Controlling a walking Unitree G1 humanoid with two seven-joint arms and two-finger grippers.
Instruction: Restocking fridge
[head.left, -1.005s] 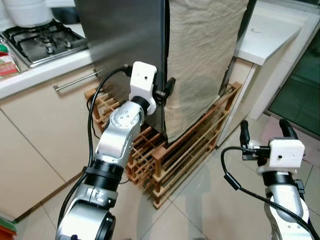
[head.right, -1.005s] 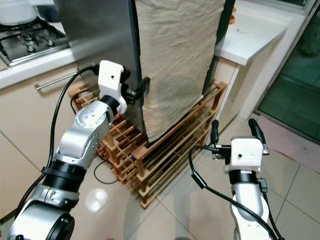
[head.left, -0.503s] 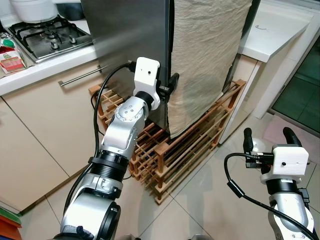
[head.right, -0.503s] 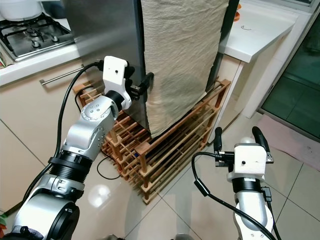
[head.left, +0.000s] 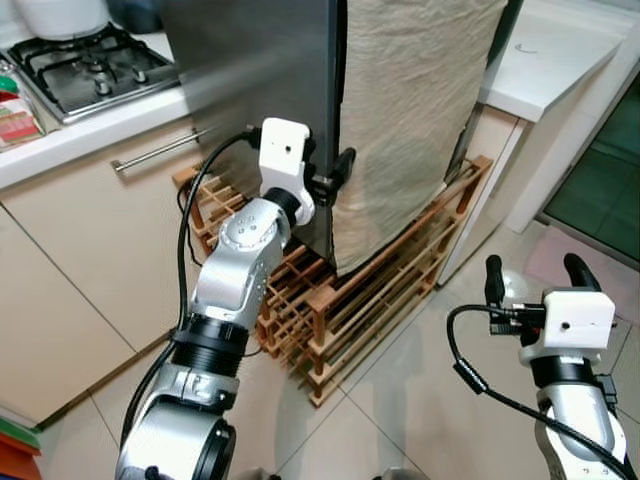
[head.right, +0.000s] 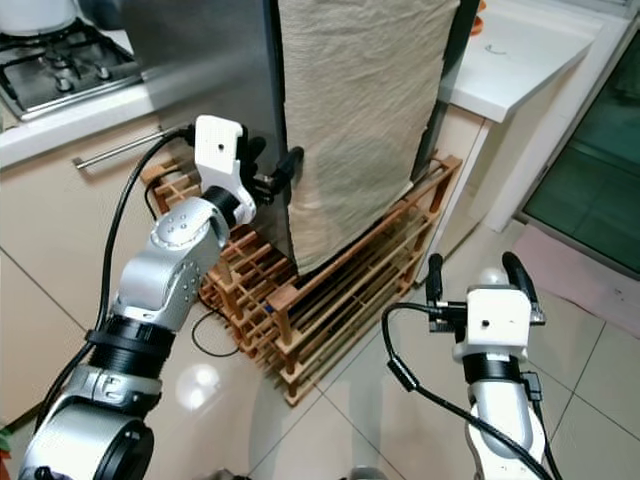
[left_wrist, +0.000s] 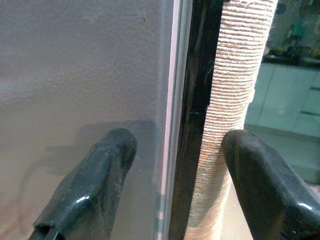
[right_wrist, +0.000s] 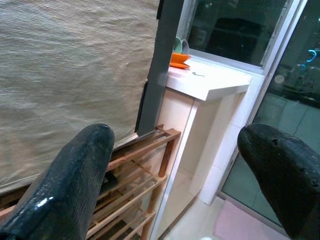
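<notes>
I am in a kitchen with pale glossy floor tiles, cream cabinets, a gas hob (head.left: 85, 72) on the bench at far left and a low wooden slatted rack (head.left: 390, 290) on the floor. The tall stainless-steel fridge (head.left: 255, 90) stands ahead, a beige woven cloth (head.left: 415, 110) hanging over its door. My left claw (head.left: 337, 175), fingers apart, sits at the door's edge, one finger each side of the dark seam. I judge the step is pulling the door open: I should hook the edge firmly and swing outward steadily. My right claw (head.left: 537, 274) waits low at near right, fingers spread, holding nothing. The left wrist view reveals the seam (left_wrist: 192, 120) closely; the right wrist view shows an orange dish (right_wrist: 179, 58) on the white bench.
</notes>
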